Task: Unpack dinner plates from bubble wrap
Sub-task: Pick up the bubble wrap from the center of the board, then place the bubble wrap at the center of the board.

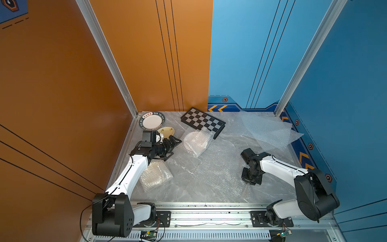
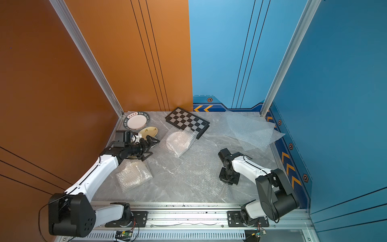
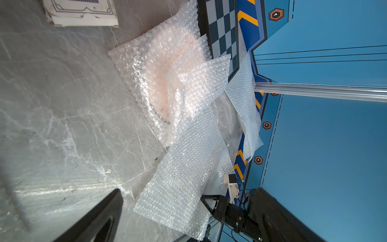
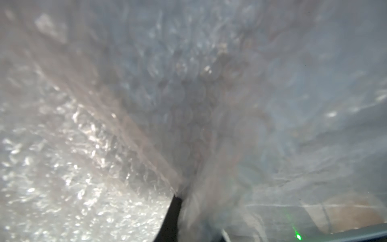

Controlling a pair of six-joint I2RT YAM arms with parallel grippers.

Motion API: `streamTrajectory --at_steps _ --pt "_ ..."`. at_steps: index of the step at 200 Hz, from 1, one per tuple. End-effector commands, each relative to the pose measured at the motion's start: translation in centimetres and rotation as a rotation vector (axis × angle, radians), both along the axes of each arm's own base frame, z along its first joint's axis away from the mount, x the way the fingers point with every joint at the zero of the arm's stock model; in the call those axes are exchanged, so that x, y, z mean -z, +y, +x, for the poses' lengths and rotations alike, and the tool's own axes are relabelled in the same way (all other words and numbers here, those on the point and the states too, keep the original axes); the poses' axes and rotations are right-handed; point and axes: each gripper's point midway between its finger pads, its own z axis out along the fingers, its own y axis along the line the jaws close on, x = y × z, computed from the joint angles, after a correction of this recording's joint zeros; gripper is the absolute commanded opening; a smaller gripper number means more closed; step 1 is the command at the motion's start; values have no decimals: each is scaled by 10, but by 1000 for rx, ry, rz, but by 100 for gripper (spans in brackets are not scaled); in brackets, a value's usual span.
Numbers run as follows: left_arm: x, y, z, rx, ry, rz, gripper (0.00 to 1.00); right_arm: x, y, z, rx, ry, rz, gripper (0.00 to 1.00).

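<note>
The loose bubble wrap sheet fills the right wrist view, bunched into the right hand, which is closed on it, low over the desk. The left hand gapes wide, empty, beside a wrapped plate. The sheet's far edge seems to touch that wrapped plate; a fast pull might drag it along, or the sheet might slip free.

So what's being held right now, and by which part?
The right gripper pinches the flat bubble wrap sheet near the edge on its own side; left gripper, open, holds nothing.
</note>
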Motion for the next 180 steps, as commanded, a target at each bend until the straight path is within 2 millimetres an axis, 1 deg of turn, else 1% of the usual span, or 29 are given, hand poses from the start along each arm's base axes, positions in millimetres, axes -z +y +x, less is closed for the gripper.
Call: streamTrajectory --at_steps 1,14,36,57,78,86,109,120,134,150,161,163,166,180 --pt "7 3 -8 1 14 28 98 -26 7 18 -10 -96 -7 0" --pt "5 3 -6 2 9 27 98 -44 8 23 -29 -137 -30 0" --pt "0 1 -2 6 -2 28 98 -86 8 37 -67 -233 -89 0" --pt "-3 -1 2 12 -7 29 98 -124 8 45 -74 -302 -96 0" --pt "-4 -4 4 22 -9 32 98 -161 -2 54 -63 -371 -122 0" --pt "-4 -5 5 24 -9 33 98 -172 -6 56 -53 -388 -126 0" --pt "-3 -7 7 35 -9 33 98 -207 -18 69 9 -458 -76 0" --pt "-5 -8 8 39 -14 33 98 -225 -27 80 55 -494 -49 0" --pt "-3 -9 8 45 -7 32 98 -250 -37 98 97 -549 -19 0" --pt "-3 -10 10 48 -8 32 98 -282 -43 123 114 -617 17 0" --pt "-1 -11 10 50 -2 27 98 -299 -50 143 131 -647 33 0" --pt "-2 -11 10 51 -4 26 98 -306 -50 147 135 -664 42 0" --pt "-2 -11 11 51 -3 26 98 -312 -52 152 139 -675 49 0" --pt "-2 -10 11 49 -3 26 98 -331 -62 176 174 -714 83 0"
